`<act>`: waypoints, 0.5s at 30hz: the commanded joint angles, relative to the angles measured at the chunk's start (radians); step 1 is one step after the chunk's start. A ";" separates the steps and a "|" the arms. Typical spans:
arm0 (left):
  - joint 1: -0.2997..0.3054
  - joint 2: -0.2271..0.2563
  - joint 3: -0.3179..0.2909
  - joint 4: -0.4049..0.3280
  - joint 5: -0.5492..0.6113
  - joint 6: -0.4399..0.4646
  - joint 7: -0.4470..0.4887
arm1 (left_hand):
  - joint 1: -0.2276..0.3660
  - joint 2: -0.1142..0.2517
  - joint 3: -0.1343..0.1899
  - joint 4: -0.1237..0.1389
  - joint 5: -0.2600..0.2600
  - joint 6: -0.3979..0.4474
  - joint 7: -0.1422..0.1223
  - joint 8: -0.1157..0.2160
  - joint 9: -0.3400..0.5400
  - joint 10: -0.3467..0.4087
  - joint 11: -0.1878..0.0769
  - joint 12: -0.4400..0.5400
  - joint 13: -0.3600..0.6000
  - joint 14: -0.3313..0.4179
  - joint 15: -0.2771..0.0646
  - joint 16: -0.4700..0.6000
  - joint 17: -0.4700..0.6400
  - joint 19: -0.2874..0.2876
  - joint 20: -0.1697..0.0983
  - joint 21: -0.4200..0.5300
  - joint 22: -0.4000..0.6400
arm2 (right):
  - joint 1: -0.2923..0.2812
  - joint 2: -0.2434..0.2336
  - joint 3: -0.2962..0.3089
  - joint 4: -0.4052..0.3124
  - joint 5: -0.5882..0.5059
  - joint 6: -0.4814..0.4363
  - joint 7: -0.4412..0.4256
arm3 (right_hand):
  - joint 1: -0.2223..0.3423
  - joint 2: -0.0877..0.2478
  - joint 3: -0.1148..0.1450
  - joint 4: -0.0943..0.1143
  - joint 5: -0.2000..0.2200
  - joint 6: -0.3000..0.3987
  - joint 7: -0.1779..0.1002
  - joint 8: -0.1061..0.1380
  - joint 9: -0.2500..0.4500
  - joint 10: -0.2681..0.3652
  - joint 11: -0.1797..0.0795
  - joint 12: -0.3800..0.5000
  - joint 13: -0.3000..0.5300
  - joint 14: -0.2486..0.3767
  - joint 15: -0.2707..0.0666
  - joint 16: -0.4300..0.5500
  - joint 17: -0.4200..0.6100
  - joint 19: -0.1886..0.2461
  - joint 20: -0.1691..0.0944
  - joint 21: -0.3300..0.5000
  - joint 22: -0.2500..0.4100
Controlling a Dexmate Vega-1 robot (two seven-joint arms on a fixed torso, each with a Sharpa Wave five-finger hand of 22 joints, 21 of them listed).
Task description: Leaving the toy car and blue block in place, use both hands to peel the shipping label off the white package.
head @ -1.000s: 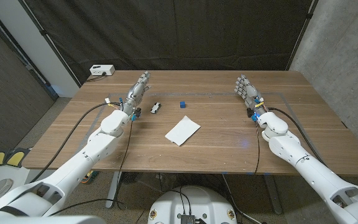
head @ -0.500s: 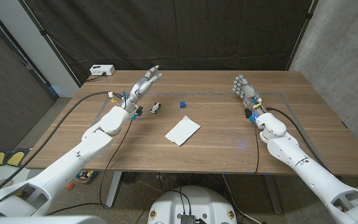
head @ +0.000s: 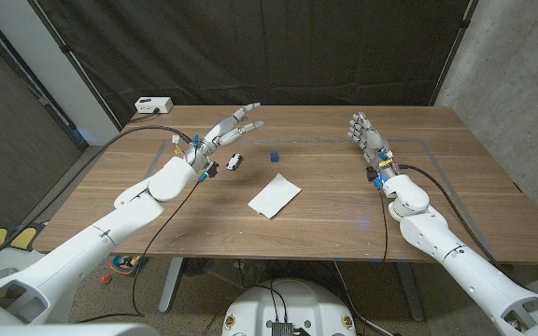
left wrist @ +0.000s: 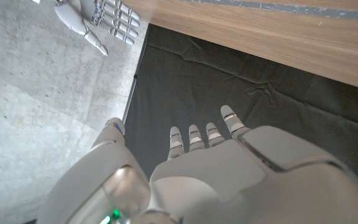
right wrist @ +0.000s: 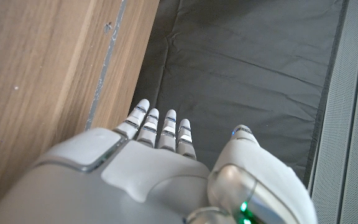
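The white package lies flat on the bench, nearer the robot than both hands and between them. It sits turned a bit, with one corner pointing to the front edge. No label can be made out on its top from here. The left hand hangs in the air with its fingers spread wide and holds nothing. The toy car sits just below and a little in front of it, so this hand must go round the car to get to the package. The blue block is just past the car, toward the right hand, and close behind the package's far corner. The right hand stands up with its fingers straight and close together, and it holds nothing too. It is well apart from the package, with bare wood all the way between them, so I think its path is the easy one. The package has open room on its near side and on the side toward the right hand. The tight spot is the far side, where the car and block wait. Far behind the left hand, a small white box sits at the back corner.
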 commanded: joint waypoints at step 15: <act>0.074 0.125 0.022 -0.312 0.374 0.262 -0.050 | 0.107 -0.037 0.003 -0.065 0.004 0.127 -0.001 0.027 0.005 0.031 0.000 -0.006 0.006 -0.002 0.005 -0.011 0.002 -0.012 0.008 -0.017 0.003 | -0.079 0.030 0.014 0.011 -0.024 0.143 -0.009 | 0.003 -0.003 0.008 -0.005 0.005 0.011 -0.003 0.007 0.005 0.010 -0.002 0.007 0.005 0.017 0.001 0.003 0.005 0.004 0.008 -0.003 0.005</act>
